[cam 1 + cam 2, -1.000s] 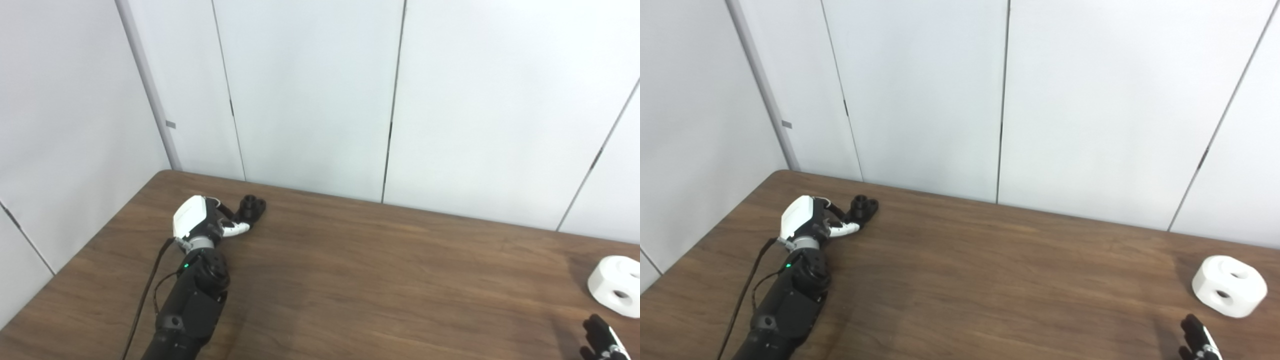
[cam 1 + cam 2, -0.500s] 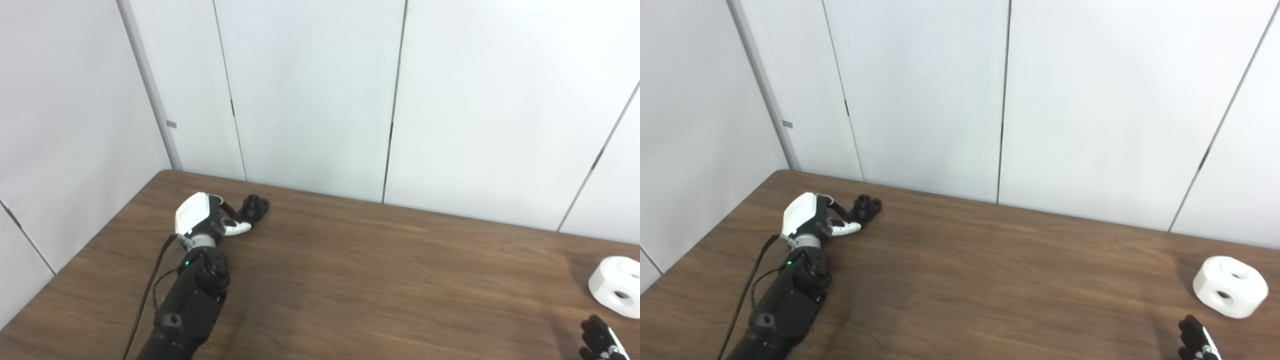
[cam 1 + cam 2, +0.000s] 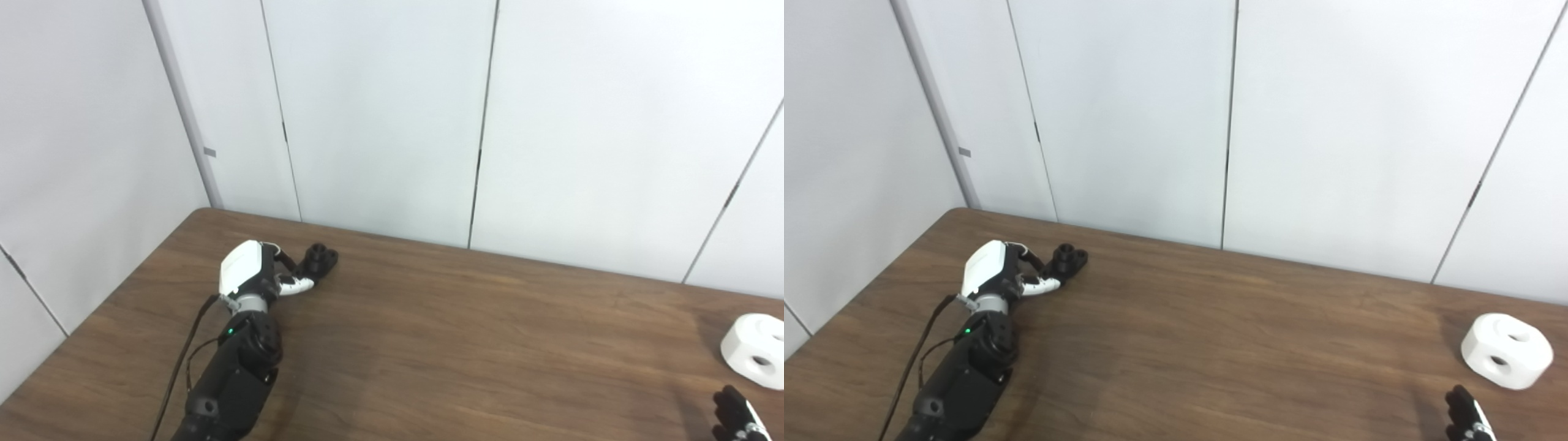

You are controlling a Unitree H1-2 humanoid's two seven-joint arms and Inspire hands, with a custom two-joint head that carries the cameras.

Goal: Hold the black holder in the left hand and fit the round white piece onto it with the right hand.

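1. Since a second ago I see my left hand [image 3: 254, 275] and the black holder [image 3: 321, 260] both shifted a little to the right along the table [image 3: 465, 343]; the white piece and my right hand have not moved.
2. The left hand's fingers reach the holder's near end; they are clamped on it.
3. The holder seems to lie on the table, its long axis running from my left hand up and to the right, away from it.
4. The round white piece [image 3: 1507, 350] sits well apart from the holder, at the table's right end, untouched, one hole facing up, one sideways.
5. Only the fingertips of my right hand [image 3: 1467, 419] show, just below the white piece; I cannot tell whether they are spread or closed.
6. My judgement: nothing is fitted yet; picking up the white piece and mating remain.
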